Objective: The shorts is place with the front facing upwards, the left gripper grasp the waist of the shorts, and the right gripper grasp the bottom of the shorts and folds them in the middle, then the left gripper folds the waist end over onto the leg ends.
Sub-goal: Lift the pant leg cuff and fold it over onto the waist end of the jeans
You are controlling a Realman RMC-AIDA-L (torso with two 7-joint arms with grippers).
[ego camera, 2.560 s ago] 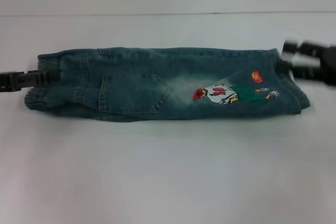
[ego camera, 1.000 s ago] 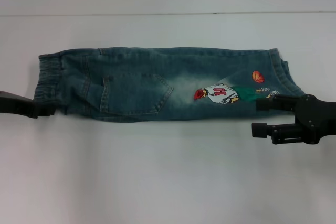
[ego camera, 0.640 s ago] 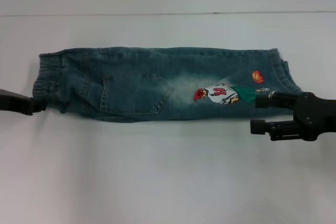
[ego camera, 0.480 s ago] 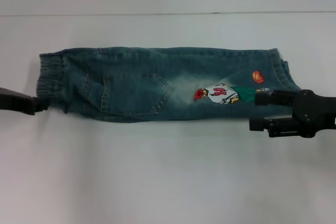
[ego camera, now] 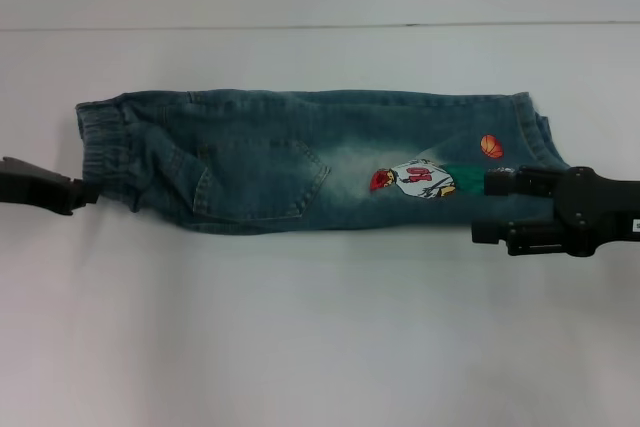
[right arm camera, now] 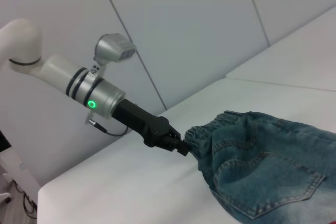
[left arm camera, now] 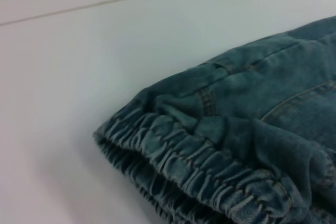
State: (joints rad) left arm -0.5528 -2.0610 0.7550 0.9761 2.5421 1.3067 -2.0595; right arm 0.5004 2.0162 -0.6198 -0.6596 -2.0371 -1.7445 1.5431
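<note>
The shorts (ego camera: pixel 300 157) lie folded lengthwise on the white table, pocket and cartoon print facing up. Their ruffled waist (ego camera: pixel 105 152) is at the left end and shows in the lower part of the left wrist view (left arm camera: pixel 210 171). The bottom hems (ego camera: pixel 535 132) are at the right end. My left gripper (ego camera: pixel 85 193) touches the near corner of the waist; the right wrist view shows it (right arm camera: pixel 181 147) against the band. My right gripper (ego camera: pixel 488 208) is open at the near right corner, one finger over the denim beside the print, the other over bare table.
The white table (ego camera: pixel 320 337) extends in front of the shorts. A seam line (ego camera: pixel 320 25) crosses the tabletop behind them. Pale wall panels (right arm camera: pixel 184 35) stand beyond the table's left end.
The left gripper has pressed rightward into the waist corner, shifting and bunching the band. The right gripper, open throughout, has moved down and across from the far hem corner to the near one.
</note>
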